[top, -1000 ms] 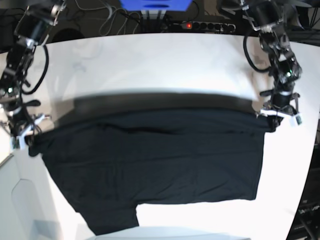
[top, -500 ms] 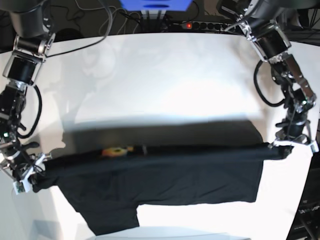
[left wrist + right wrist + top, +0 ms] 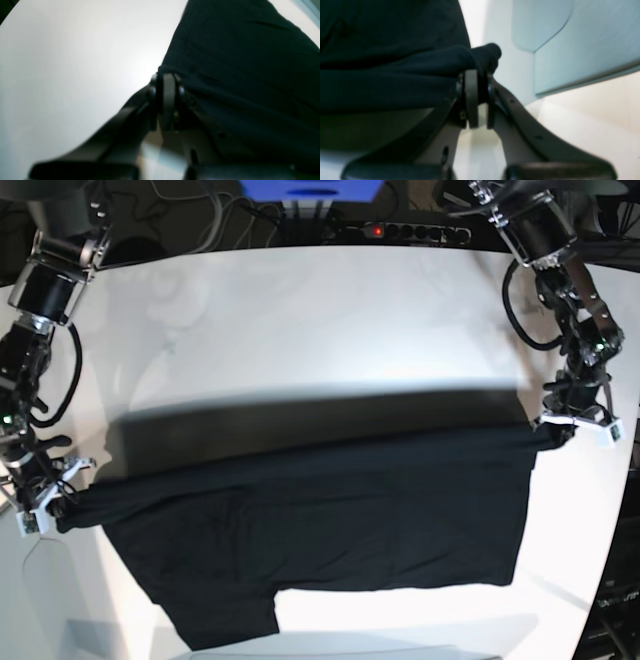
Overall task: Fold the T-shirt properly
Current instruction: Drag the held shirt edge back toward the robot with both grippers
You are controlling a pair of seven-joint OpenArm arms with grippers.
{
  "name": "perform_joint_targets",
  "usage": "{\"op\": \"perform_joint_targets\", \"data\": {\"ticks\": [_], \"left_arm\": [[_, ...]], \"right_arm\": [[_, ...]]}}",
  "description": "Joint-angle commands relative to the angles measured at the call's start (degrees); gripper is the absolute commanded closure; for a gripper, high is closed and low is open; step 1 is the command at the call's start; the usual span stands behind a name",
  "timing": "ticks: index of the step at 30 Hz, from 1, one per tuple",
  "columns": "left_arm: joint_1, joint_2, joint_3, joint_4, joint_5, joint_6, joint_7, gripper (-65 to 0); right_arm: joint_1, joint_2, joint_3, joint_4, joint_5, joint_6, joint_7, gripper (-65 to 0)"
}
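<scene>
The black T-shirt hangs stretched between my two grippers over the near half of the white table, and its lower part lies on the table. My left gripper is shut on the shirt's corner at the right of the base view. The left wrist view shows that gripper pinching the edge of the T-shirt. At the left of the base view my right gripper is shut on the other corner. In the right wrist view the gripper clamps a bunched fold of the T-shirt.
A power strip with cables and a blue object lie beyond the table's far edge. A pale grey panel sits just past my right gripper. The table's curved right edge runs close to my left gripper.
Both grippers stayed shut on the shirt. They carried the held edge toward the near side, then back a little. The orange patch seen half a second ago is hidden now.
</scene>
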Motion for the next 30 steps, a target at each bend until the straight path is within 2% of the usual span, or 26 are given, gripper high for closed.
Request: {"op": "perform_joint_targets", "data": {"ticks": [1, 6, 9, 14, 21, 30], "left_arm": [[-0.67, -1.32, -1.06, 1.32, 0.11, 0.24, -1.83, 0.0], [0.74, -1.32, -2.29, 3.6, 0.11, 0.24, -1.83, 0.0], [0.82, -1.32, -2.29, 3.78, 0.11, 0.24, -1.83, 0.0], [1.09, -0.26, -2.38, 4.13, 0.11, 0.24, -1.83, 0.0], [3.73, 0.26, -2.38, 4.22, 0.11, 0.24, -2.01, 0.0], [10.32, 1.67, -2.38, 9.23, 0.11, 0.24, -2.01, 0.0]], "right_arm": [[0.1, 1.47, 0.57, 2.55, -0.22, -0.38, 1.0, 0.0], [-7.29, 0.86, 0.66, 9.93, 0.22, -0.29, 0.73, 0.0], [-7.29, -1.25, 0.66, 12.57, -0.13, -0.29, 2.05, 0.0], [-8.78, -1.69, 0.74, 17.84, -0.22, -0.29, 1.61, 0.0], [-18.1, -2.92, 6.55, 18.9, -0.13, -0.29, 2.23, 0.0], [-24.43, -3.27, 10.94, 18.11, -0.13, -0.29, 2.32, 0.0]]}}
